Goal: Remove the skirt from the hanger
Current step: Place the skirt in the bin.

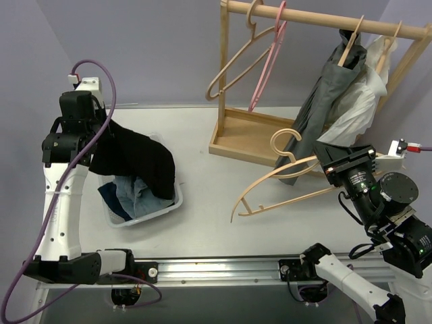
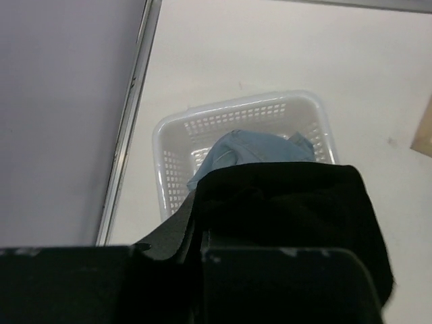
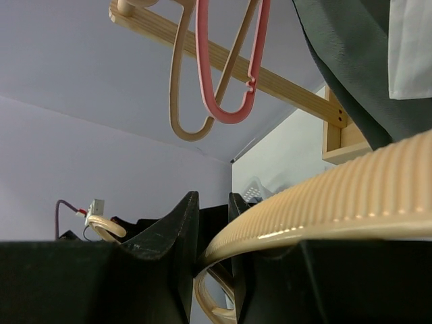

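A grey garment hangs from the rack rail on a pale wood hanger, whose neck shows above the cloth; the grey garment also fills the upper right of the right wrist view. My right gripper is just in front of the grey garment's lower end, shut on the ribbed arm of another, bare wooden hanger. My left gripper is shut on the black skirt that drapes down over the basket.
A white basket holds a light-blue denim garment. The wooden rack also carries a bare wood hanger, a pink hanger and a white blouse beside the grey garment.
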